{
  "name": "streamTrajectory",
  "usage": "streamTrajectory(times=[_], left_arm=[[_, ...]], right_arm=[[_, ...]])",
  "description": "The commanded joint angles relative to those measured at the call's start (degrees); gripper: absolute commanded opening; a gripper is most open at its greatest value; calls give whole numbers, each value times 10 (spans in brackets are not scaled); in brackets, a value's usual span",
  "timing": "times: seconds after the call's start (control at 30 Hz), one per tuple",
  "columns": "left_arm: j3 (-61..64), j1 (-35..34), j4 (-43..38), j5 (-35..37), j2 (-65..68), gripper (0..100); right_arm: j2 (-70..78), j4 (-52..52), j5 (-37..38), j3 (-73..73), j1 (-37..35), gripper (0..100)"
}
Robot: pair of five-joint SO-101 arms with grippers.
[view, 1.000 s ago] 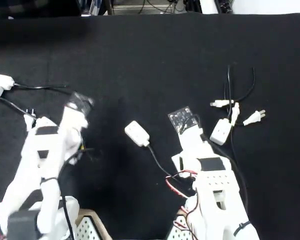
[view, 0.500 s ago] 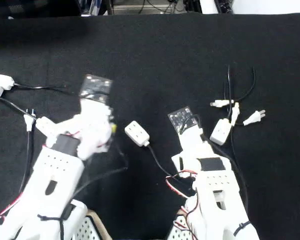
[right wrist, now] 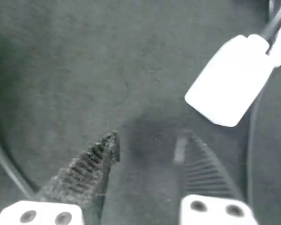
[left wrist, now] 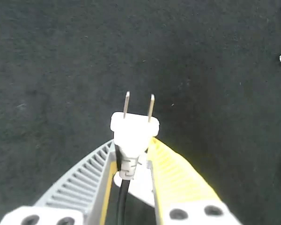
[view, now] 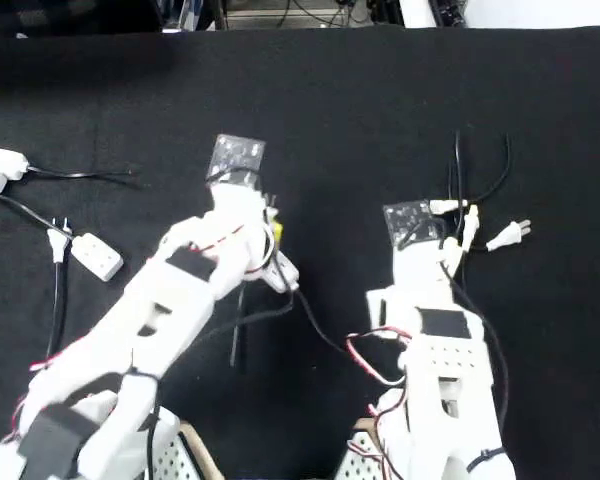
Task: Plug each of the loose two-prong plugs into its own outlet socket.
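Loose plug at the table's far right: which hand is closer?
Right. The right hand is close to the loose plug; the left hand, holding another plug, is mid-table.

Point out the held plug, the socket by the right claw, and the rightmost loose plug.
held plug (left wrist: 134, 129): left wrist view, white body.
outlet socket (right wrist: 229, 82): right wrist view, top face.
loose plug (view: 507, 236): high view, white body.

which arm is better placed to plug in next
Left. The left gripper holds a plug with its prongs pointing out; the right gripper is open and empty beside a socket.
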Motion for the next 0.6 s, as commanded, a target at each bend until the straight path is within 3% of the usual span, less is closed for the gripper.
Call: streamTrajectory(times=[0.0,0.2,0.37,0.47,0.57], left_arm=[[-120,4,71,33,57,29],[-175,1,219,64,70,29],[-180,-53,400,-38,66,29],[-128,-122,412,-96,67,29],[-56,-176,373,-169,67,34]], right_arm=[[-7,-2,-10,-29,-40,14],[-7,-20,-11,-15,-37,15],[-7,-43,-8,0,-11,15],[-7,-44,-7,0,-12,15],[-6,-45,-7,0,-12,15]])
